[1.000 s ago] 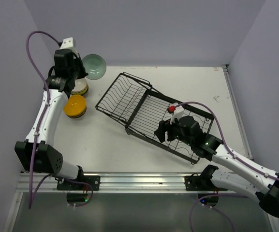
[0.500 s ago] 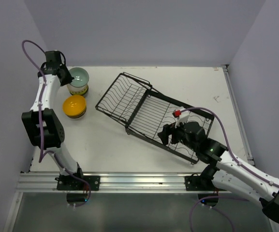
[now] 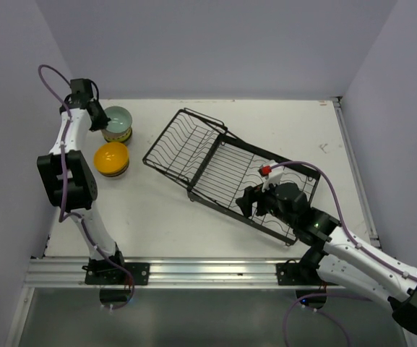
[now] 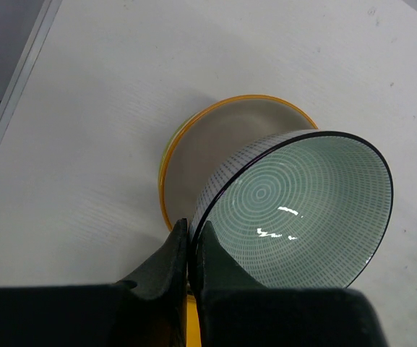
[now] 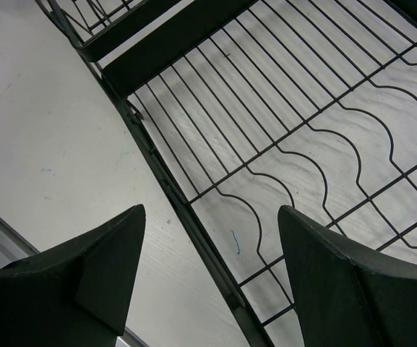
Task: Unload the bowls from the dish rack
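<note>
Far-left corner of the table [image 3: 157, 210]: left gripper [image 4: 191, 235] is clamped on the rim of the pale teal bowl [image 4: 302, 202]. Its fingers [image 4: 172, 260] are pressed together with the dark rim pinched between them. That bowl has concentric rings inside, a fine dotted pattern outside and a dark edge. It is held tilted just above a yellow-rimmed bowl [image 4: 215, 137] that is greyish inside and looks yellow-green from above. Orange-yellow bowl [image 3: 111, 157] is on the table just beside that one, on the near side.

Dish rack [image 3: 215, 163] lies diagonally mid-table, basket section toward the far left, flat wavy-wire section toward the near right.

Right gripper [image 5: 209, 217] has its jaws spread wide with nothing between them. It hangs over the near-left edge of the flat section; one finger is over bare table, the other over the wavy wires.

Markings: no readable text or brand on the bowls or rack. Small blue pen stroke [image 5: 233, 242] on the table under the wires, plus faint coloured specks by the rack edge, none legible. Red tag [image 3: 264, 170] on the right wrist, too small to read.
</note>
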Tool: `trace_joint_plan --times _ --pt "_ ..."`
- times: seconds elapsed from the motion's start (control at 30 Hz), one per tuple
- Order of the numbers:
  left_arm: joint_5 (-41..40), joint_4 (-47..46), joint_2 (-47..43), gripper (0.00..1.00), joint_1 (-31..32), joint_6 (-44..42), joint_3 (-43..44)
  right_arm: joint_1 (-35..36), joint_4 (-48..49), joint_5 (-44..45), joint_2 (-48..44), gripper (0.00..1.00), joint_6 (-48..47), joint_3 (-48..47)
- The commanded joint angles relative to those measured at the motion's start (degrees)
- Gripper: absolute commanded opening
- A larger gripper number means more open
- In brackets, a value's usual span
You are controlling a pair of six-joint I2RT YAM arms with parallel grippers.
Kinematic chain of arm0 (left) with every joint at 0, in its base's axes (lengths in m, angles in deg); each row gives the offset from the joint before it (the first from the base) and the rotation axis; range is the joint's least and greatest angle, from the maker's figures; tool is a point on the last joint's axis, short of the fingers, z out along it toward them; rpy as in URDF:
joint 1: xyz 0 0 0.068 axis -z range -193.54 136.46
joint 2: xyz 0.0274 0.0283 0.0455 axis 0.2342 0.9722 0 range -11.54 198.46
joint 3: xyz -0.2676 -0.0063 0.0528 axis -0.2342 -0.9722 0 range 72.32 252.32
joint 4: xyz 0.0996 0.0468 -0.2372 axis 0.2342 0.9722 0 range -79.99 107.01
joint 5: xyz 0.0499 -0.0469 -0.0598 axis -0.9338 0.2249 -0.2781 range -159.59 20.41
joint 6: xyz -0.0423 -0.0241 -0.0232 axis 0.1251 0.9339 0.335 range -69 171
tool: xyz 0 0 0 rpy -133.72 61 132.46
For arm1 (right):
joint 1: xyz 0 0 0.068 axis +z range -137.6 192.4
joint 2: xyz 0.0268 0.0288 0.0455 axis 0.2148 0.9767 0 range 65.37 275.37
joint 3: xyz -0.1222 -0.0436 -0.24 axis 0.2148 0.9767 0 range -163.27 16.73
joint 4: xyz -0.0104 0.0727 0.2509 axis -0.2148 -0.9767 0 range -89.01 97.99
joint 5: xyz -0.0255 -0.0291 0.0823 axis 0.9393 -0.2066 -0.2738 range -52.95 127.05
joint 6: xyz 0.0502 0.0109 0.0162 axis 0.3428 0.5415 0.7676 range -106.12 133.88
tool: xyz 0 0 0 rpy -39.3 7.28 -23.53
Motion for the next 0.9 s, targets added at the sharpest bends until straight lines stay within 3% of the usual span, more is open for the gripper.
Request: trace_joint_plan --times 0.0,0.63,0.73,0.87 --pt "0.9 -2.7 0.3 0.00 -0.7 0.1 2.9 0.0 2.6 -0.5 0.1 0.78 -0.4 0.1" --pt "-0.9 -1.5 5.2 0.00 -2.2 1.0 6.1 0.1 2.7 0.4 1.2 0.78 -0.6 0.3" --pt "-0.1 -1.6 5.4 0.10 -2.2 1.2 5.8 0.1 2.7 0.4 1.3 0.78 -0.8 0.2" --pt "0.6 -1.7 4.3 0.35 -2.5 1.4 5.1 0.1 2.7 0.6 1.3 0.78 -0.7 0.2"
